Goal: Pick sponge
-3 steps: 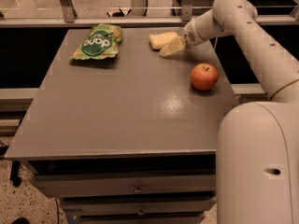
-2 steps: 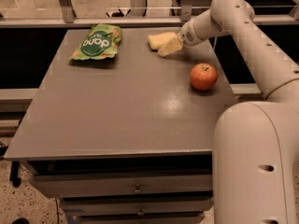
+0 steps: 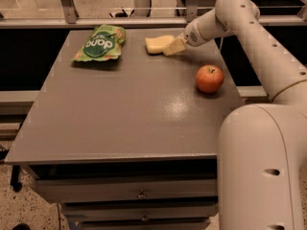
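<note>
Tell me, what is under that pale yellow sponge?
Only the grey table shows beneath the sponge; whatever lies directly under it is covered. The pincer sits at its end nearest the apple.

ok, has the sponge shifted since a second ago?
Yes. The sponge has slid slightly left, toward the green snack bag and away from the apple, both unmoved. The end effector sits against its right end.

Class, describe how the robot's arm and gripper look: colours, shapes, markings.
The arm is smooth and off-white, built of rounded tubular segments with small dark holes. The gripper, beside the sponge, ends in a cream-yellow wedge.
</note>
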